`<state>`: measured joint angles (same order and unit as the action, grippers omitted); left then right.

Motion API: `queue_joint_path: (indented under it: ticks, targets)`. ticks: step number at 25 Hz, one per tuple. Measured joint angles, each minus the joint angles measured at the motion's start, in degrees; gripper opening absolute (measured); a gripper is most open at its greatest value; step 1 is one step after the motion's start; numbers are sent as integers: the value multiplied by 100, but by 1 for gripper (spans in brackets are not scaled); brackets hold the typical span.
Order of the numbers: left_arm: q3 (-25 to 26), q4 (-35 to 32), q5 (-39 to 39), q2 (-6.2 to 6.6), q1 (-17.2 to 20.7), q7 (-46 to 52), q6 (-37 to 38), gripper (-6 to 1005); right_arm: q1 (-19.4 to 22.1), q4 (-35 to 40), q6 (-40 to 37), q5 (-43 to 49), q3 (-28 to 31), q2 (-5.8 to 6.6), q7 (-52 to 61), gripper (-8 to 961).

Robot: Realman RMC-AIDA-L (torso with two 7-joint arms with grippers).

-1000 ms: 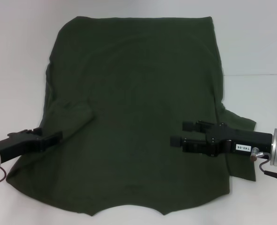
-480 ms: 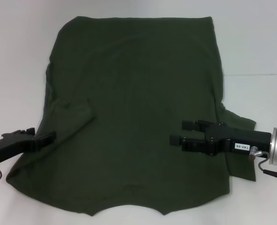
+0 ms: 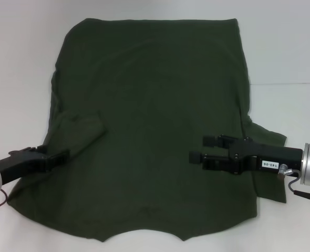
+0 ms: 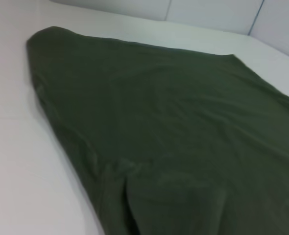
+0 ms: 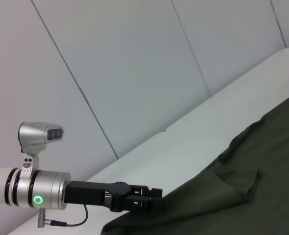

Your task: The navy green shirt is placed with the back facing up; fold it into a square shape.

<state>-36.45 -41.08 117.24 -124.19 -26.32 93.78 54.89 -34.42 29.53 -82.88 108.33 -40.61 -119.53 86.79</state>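
Observation:
The navy green shirt [image 3: 155, 105] lies spread flat on the white table, hem at the far side and neckline at the near edge. Its left sleeve [image 3: 81, 126] is folded inward over the body, while the right sleeve [image 3: 268, 137] sticks out to the side. My left gripper [image 3: 64, 156] sits low at the shirt's left edge, below the folded sleeve; the right wrist view shows it [image 5: 159, 199] meeting the cloth edge [image 5: 262, 186]. My right gripper [image 3: 199, 148] hovers open over the shirt's near right part, holding nothing. The left wrist view shows the shirt [image 4: 159, 122], the table and the wall panels.
The white table [image 3: 286, 47] surrounds the shirt, with bare surface on the left, right and far sides. A seam line [image 3: 286, 83] runs across the table on the right. Pale wall panels [image 5: 134, 73] stand behind the table.
My left gripper drew back to the left, then came back right to the shirt's edge. The right gripper stayed nearly still. The shirt has not shifted.

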Motion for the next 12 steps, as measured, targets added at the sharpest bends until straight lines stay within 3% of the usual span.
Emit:
queue_joint_path:
  ticks: [12]
  targets:
    - [-13,-13,23,0,5,-3,95,723,-4,0,0,6,1,7,5,896]
